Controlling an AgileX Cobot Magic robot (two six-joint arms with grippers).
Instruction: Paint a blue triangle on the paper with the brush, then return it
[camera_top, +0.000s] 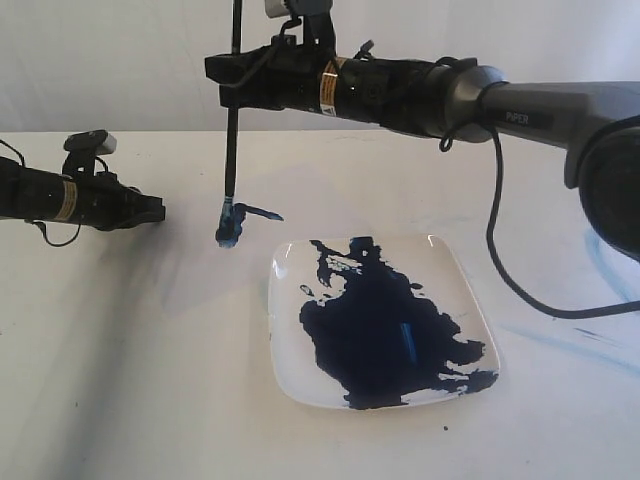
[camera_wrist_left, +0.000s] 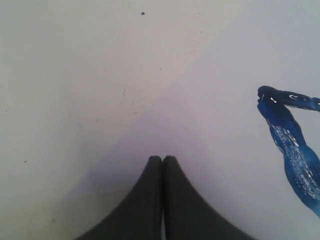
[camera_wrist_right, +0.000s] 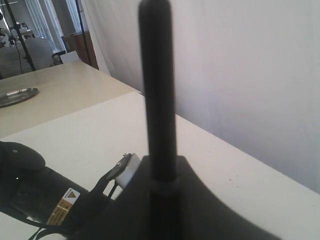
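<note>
My right gripper (camera_top: 232, 80) reaches across from the right and is shut on the brush (camera_top: 233, 140), holding it upright. In the right wrist view the black handle (camera_wrist_right: 157, 100) rises from between the closed fingers of that gripper (camera_wrist_right: 162, 167). The blue-stained tip (camera_top: 227, 228) touches the paper (camera_top: 190, 280) at the dark blue strokes of the triangle (camera_top: 250, 213). From the left wrist these show as two joined strokes (camera_wrist_left: 287, 135) on the greyish paper (camera_wrist_left: 225, 115). My left gripper (camera_top: 155, 210) sits low at the paper's left side, shut and empty (camera_wrist_left: 162, 160).
A white square plate (camera_top: 290, 268) smeared with dark blue paint lies right of the strokes. Pale blue streaks (camera_top: 590, 340) mark the table at the right. A black cable (camera_top: 495, 250) hangs from the right arm. The left arm (camera_wrist_right: 30, 187) shows below the right wrist.
</note>
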